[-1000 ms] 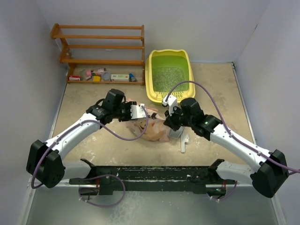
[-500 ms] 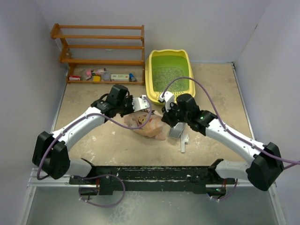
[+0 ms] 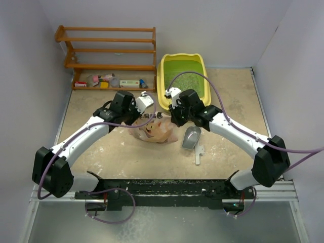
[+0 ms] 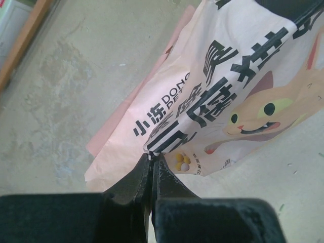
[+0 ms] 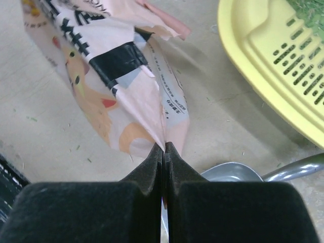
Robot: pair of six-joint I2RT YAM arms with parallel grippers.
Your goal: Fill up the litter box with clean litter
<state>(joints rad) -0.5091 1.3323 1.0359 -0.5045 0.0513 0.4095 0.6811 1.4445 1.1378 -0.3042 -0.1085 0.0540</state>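
The litter box (image 3: 162,76) sat at upper centre of the top view, with clean litter (image 3: 180,82) lying in its green basin. Just below it in frame, the crinkled bag (image 3: 158,130) looked soft, slack and likely to shift. The left gripper (image 4: 152,158) and right gripper (image 5: 163,147) were each clamped on a thin edge, a sensible hold.

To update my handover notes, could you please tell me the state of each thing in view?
Large yellow plastic litter box, green basin: partly filled with pale litter granules.
Crinkled pink printed bag: gripped at two edges.
Grey scoop: lying on table, unheld.
Left gripper: jaws shut on bag.
Right gripper: jaws shut on bag.
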